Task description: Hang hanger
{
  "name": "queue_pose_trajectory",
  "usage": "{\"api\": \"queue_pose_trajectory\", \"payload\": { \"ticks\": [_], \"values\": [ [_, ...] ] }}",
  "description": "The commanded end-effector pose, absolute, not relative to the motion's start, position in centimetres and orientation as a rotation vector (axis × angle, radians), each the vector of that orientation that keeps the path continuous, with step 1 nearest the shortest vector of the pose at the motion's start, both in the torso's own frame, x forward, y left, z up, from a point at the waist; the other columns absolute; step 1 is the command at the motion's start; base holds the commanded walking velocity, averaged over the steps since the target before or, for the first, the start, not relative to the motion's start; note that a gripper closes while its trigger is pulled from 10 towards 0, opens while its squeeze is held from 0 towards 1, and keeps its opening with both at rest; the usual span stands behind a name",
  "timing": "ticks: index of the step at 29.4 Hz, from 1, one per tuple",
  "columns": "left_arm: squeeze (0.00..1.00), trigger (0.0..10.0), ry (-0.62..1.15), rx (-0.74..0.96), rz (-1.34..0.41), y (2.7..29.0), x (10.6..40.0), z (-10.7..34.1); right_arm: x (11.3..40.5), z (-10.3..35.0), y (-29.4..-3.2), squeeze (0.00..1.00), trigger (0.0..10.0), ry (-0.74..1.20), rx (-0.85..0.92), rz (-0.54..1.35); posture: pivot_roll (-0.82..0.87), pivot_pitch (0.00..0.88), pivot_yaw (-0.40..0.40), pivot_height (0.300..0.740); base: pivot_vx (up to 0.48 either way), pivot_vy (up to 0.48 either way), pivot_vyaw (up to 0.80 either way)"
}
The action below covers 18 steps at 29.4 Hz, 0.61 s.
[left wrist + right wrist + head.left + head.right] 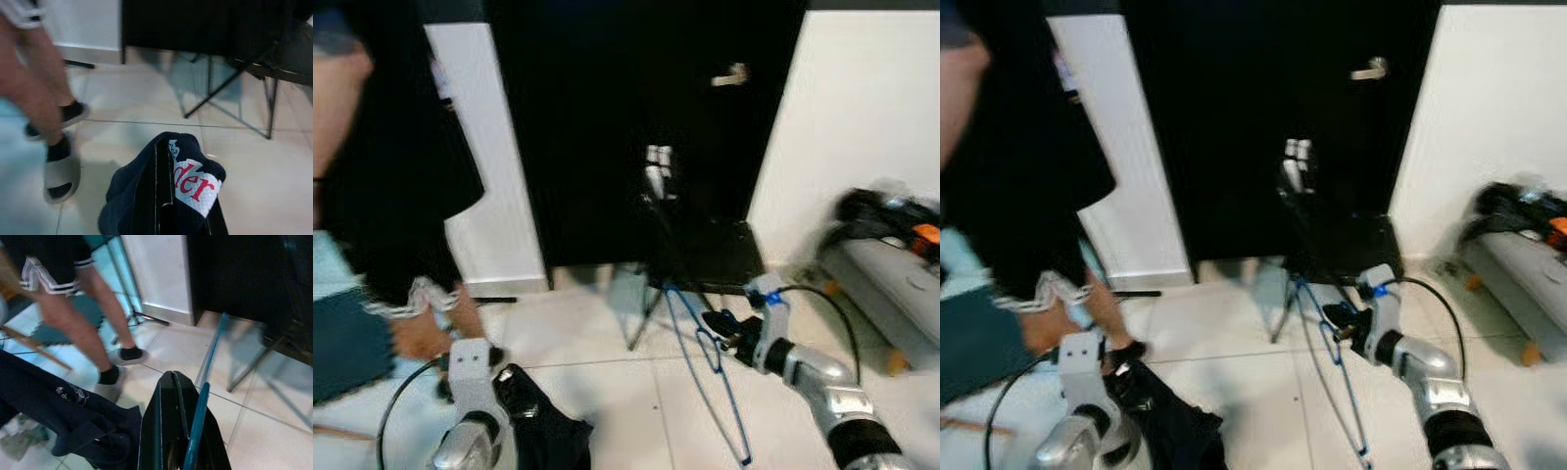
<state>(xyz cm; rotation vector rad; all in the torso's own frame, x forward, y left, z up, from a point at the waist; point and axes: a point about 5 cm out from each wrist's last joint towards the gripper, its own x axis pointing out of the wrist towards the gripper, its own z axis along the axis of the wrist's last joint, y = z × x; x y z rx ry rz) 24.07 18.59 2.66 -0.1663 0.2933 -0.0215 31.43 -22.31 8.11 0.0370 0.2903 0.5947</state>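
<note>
A thin blue wire hanger [715, 367] hangs low over the tiled floor at the right, its hook end held in my right gripper [722, 328], which is shut on it. The right wrist view shows the blue hanger [198, 423] running between the black fingers [164, 431]. My left gripper [514, 384] at the lower left is shut on a dark navy garment [548, 436]. That same navy garment [146, 196], with a white patch and red letters, drapes over the fingers in the left wrist view. A black folding chair [658, 225] on thin legs stands ahead, before a dark door.
A person in dark shorts and grey slippers [61, 171] stands close on my left [382, 196]. A black door [646, 117] with a handle is straight ahead. A grey bench [891, 284] with clutter sits at the right wall. White tiled floor [607, 372] lies between.
</note>
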Motion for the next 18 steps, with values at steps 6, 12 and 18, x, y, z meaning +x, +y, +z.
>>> {"api": "queue_pose_trajectory", "payload": {
  "ticks": [6, 12, 18],
  "values": [
    [0.0, 10.0, 0.279, -0.138, -0.02, 18.79, 24.35, 2.93, 31.48, 8.27, -21.87, 0.0, 10.0, 0.29, 0.025, 0.632, -0.07, 0.0, -0.007, 0.74, 0.0, 0.0, 0.8],
    [0.0, 10.0, 0.279, -0.131, -0.016, 18.75, 24.29, 2.92, 31.33, 7.41, -21.4, 0.0, 10.0, 0.324, 0.006, 0.636, -0.06, 0.0, -0.011, 0.74, 0.0, 0.0, 0.8],
    [0.0, 10.0, 0.254, -0.135, 0.006, 18.34, 24.78, 3.31, 31.54, 7.59, -21.56, 0.0, 10.0, 0.337, -0.001, 0.65, -0.07, 0.0, -0.037, 0.74, 0.0, 0.0, 0.8]
  ]
}}
